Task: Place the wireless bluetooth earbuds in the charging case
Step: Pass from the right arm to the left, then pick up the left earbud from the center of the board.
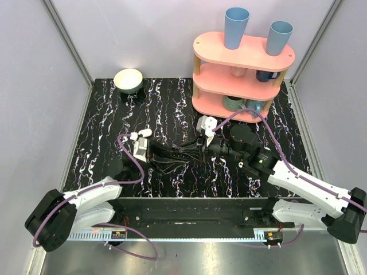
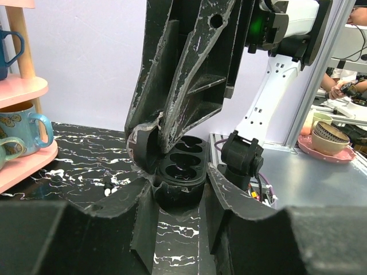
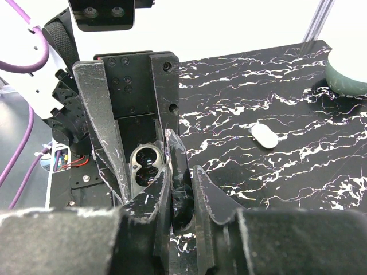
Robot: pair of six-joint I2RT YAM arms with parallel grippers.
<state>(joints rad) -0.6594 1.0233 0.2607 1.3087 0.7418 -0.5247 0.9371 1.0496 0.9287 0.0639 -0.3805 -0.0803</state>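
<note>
A black open case (image 2: 179, 166) with round wells sits between my left gripper's (image 2: 179, 197) fingers, which are shut on its base. In the right wrist view its silver-rimmed wells (image 3: 144, 165) show, and my right gripper (image 3: 182, 189) is shut on its upright glossy lid (image 3: 179, 160). Both grippers meet at mid-table, left (image 1: 172, 153) and right (image 1: 194, 149). A white pill-shaped object lies flat on the marble, apart from both grippers; it also shows from above (image 1: 145, 132). A tiny white bit (image 2: 108, 188), perhaps an earbud, lies on the table to the far side.
A pink three-tier shelf (image 1: 243, 74) with mugs and two blue cups (image 1: 236, 27) stands at the back right. A pale green bowl (image 1: 128, 80) sits at the back left. The black marble table (image 1: 103, 149) has white veins.
</note>
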